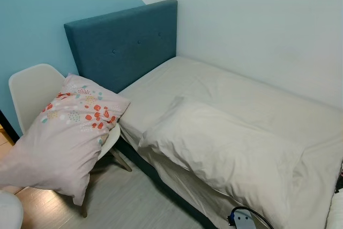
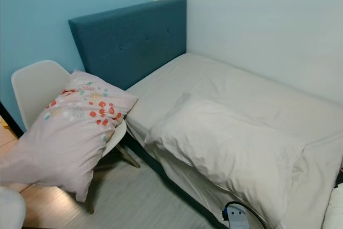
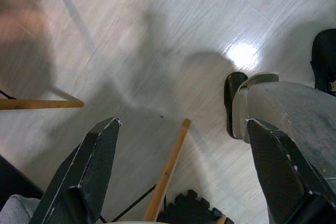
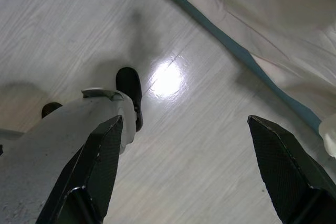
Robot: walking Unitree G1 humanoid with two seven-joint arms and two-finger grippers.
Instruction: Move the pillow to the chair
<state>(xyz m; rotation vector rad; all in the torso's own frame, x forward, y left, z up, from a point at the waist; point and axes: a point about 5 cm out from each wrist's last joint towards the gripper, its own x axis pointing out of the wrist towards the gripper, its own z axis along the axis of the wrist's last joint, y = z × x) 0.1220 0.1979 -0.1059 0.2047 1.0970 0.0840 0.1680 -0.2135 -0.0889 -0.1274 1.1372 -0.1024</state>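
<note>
A pale pink pillow point(image 1: 67, 135) with red and teal spots lies tilted across the seat of a white chair point(image 1: 31, 90), its lower end hanging past the seat toward the floor. A second, plain cream pillow point(image 1: 225, 154) rests on the bed point(image 1: 252, 97). My left gripper point(image 3: 181, 169) hangs open over the wood floor near wooden chair legs point(image 3: 167, 170). My right gripper point(image 4: 184, 169) also hangs open above the floor, beside the bed's edge point(image 4: 231, 45). Nothing is between either pair of fingers.
A blue padded headboard point(image 1: 126, 44) stands against the teal wall behind the chair. The bed fills the right side. My own leg and foot point(image 4: 84, 129) stand on the pale wood floor. A cable and plug point(image 1: 241, 218) on my right arm show by the bed's near edge.
</note>
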